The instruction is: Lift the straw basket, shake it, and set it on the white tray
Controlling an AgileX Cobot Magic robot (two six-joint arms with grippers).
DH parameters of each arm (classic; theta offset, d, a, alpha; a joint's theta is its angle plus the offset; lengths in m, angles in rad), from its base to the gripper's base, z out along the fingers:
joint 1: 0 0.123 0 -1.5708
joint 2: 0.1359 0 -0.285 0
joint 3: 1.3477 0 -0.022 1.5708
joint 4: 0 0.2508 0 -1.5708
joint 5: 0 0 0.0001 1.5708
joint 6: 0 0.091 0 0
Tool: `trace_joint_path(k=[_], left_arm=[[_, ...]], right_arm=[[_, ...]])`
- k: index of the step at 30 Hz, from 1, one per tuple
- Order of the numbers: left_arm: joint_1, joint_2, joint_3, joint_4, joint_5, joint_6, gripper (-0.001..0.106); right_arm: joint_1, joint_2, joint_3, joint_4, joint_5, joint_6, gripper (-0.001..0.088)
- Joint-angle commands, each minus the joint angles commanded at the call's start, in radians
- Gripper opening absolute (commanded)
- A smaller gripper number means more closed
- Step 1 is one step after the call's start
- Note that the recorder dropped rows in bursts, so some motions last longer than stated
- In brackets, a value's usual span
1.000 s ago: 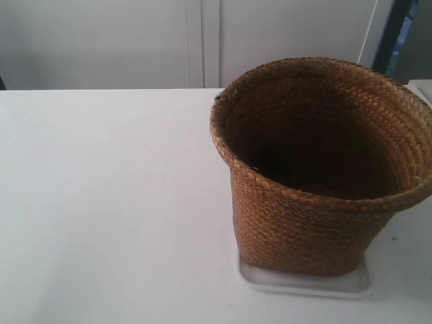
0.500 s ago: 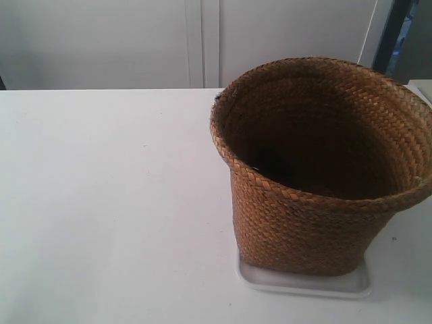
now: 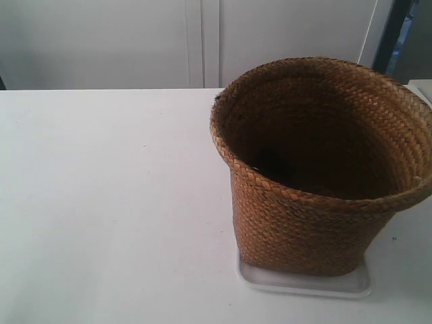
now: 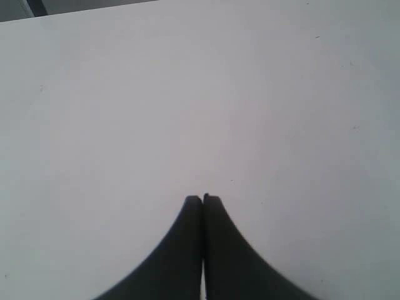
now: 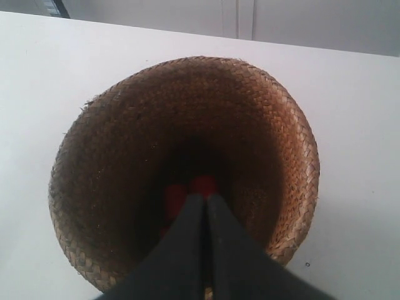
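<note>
The brown straw basket (image 3: 310,196) stands upright on the white tray (image 3: 304,282) at the right of the exterior view, its base covering most of the tray. No arm shows in that view. In the right wrist view my right gripper (image 5: 205,197) hangs shut above the open mouth of the straw basket (image 5: 112,144), apart from the rim. Something red (image 5: 187,190) lies on the dark bottom inside. The tray is hidden there. My left gripper (image 4: 202,199) is shut over bare white table, with neither basket nor tray in its view.
The white table (image 3: 108,202) stretches left of the basket. A pale wall with panel seams (image 3: 202,40) runs behind the table's far edge. A dark upright post (image 3: 391,34) stands at the back right.
</note>
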Motion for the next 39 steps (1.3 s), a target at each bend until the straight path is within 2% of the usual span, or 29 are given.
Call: trace_joint_path(k=[4, 13, 16, 21, 24, 29, 35, 39], left_arm=[[0.0, 0.0, 0.0, 0.0, 0.0, 0.0, 0.0], [0.0, 0.0, 0.0, 0.0, 0.0, 0.0, 0.0], [0.0, 0.0, 0.0, 0.0, 0.0, 0.0, 0.0], [0.0, 0.0, 0.0, 0.0, 0.0, 0.0, 0.0], [0.0, 0.0, 0.0, 0.0, 0.0, 0.0, 0.0], [0.0, 0.0, 0.0, 0.0, 0.0, 0.0, 0.0], [0.0, 0.0, 0.0, 0.0, 0.0, 0.0, 0.0], [0.0, 0.0, 0.0, 0.0, 0.0, 0.0, 0.0]], right_arm=[[0.038, 0.0, 0.0, -0.003, 0.0, 0.0, 0.0], [0.038, 0.0, 0.0, -0.02, -0.003, -0.021, 0.0], [0.038, -0.029, 0.04, -0.032, -0.102, -0.021, 0.0], [0.038, -0.168, 0.237, -0.041, -0.431, -0.021, 0.0], [0.038, -0.276, 0.37, -0.093, -0.548, -0.021, 0.0], [0.038, -0.5, 0.623, -0.107, -0.561, 0.004, 0.0], [0.038, -0.551, 0.755, -0.149, -0.584, 0.009, 0.0], [0.036, -0.649, 0.89, -0.316, -0.674, 0.235, 0.0]])
